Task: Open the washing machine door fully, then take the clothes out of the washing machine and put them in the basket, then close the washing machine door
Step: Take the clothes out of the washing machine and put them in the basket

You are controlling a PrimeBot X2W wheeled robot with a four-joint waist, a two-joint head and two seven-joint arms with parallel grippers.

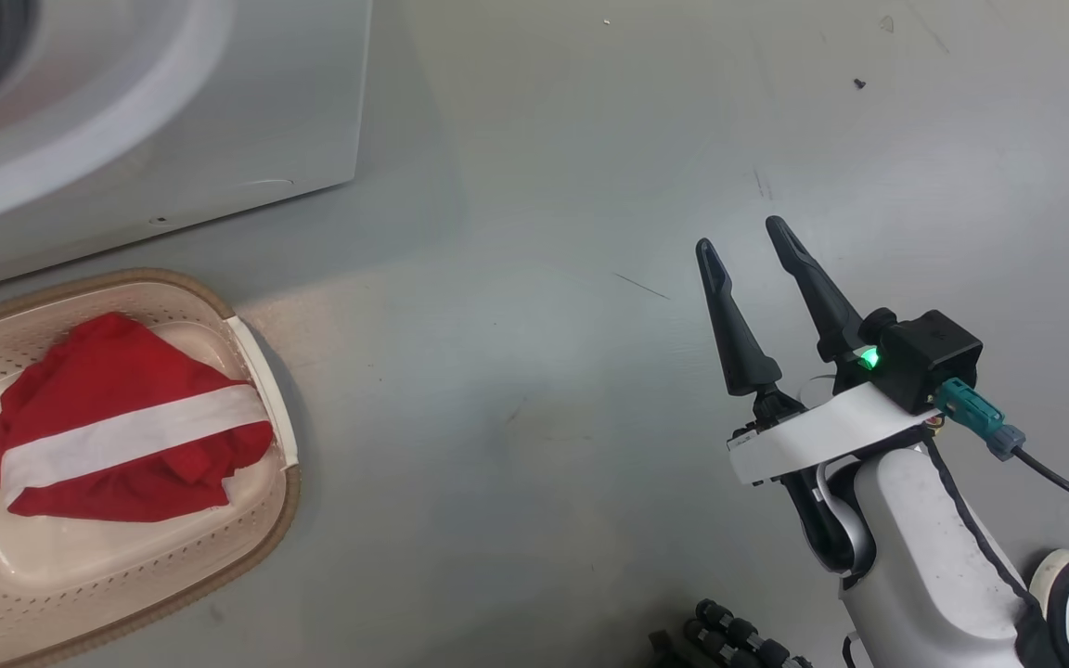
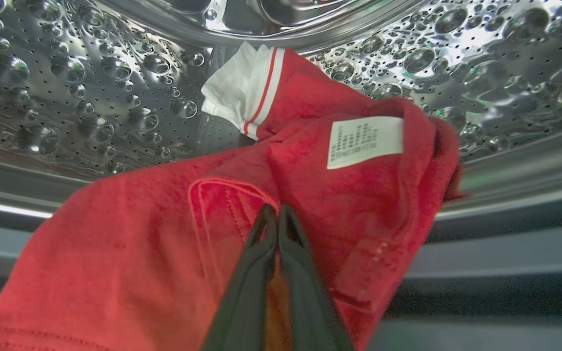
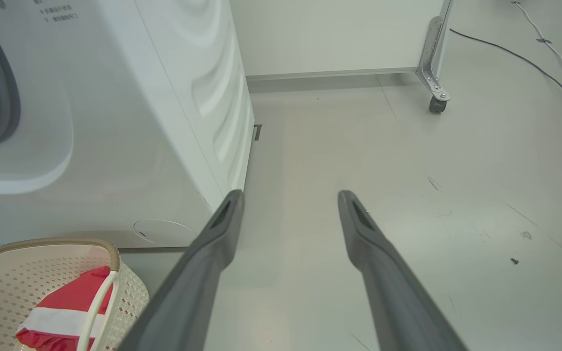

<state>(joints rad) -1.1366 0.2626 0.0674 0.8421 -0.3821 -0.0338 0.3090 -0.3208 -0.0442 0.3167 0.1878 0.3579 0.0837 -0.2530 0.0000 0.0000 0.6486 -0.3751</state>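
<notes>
Lying in the drum [image 2: 66, 97], the red garment [image 2: 115, 253] is clamped by the left gripper [image 2: 277, 210] (right gripper [image 1: 740, 234] spread, empty); with a thin fold caught, it could be dropped outside the basket [image 1: 290, 494].

- Upper left of head view: washing machine [image 1: 219, 121]; below it, lower left: basket [image 1: 89, 608].
- In basket: garment [image 1: 117, 427].
- In drum [image 2: 66, 97], centre of left wrist view: second garment [image 2: 139, 273].

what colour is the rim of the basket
The basket rim is woven-look brown; head view shows it best.
</notes>
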